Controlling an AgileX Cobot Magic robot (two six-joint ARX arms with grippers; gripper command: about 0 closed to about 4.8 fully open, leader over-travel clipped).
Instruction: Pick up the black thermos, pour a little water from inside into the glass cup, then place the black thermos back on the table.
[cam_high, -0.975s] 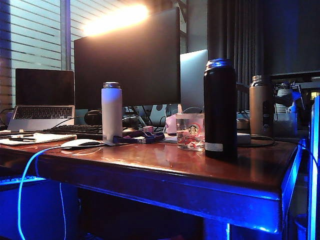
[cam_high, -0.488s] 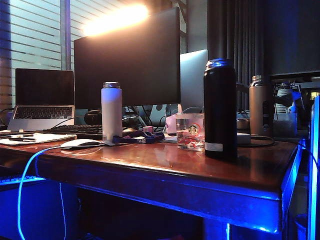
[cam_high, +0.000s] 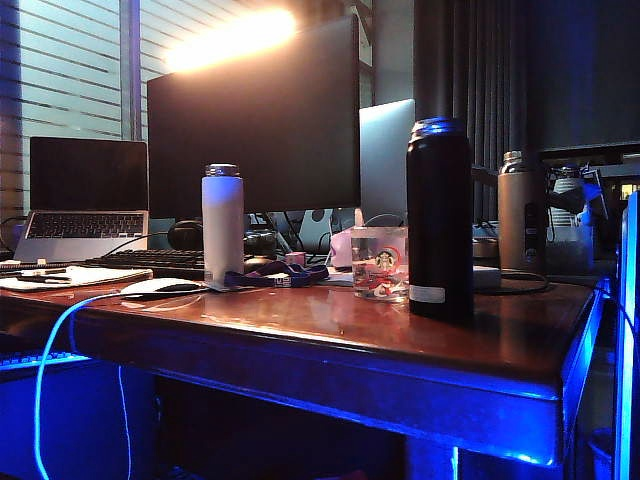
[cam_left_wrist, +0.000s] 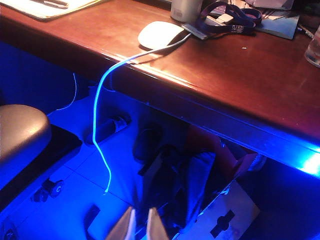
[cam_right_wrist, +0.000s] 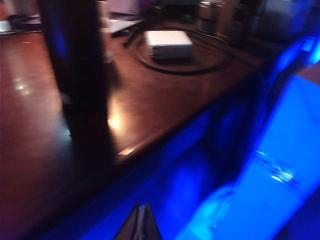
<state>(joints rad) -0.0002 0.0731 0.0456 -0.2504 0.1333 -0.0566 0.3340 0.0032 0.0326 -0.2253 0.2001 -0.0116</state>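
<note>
Black thermos (cam_high: 440, 218) stands untouched beside the glass cup (cam_high: 380, 263); I'd open my pinched-shut right tool (cam_right_wrist: 141, 212), left tool (cam_left_wrist: 140, 220) nearly closed, grip mid-body.

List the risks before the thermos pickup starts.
1. The glass cup stands very near the black thermos; a wide approach may knock it.
2. The tall, glossy thermos may tip or slip.
3. Both pincers, left and right, are shut, higher than the table edge; they may strike it if lowered.

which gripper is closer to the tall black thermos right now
Right. The right gripper hangs off the table's front edge near the tall glossy black thermos; the left gripper hangs before the table, near the white mouse.
</note>
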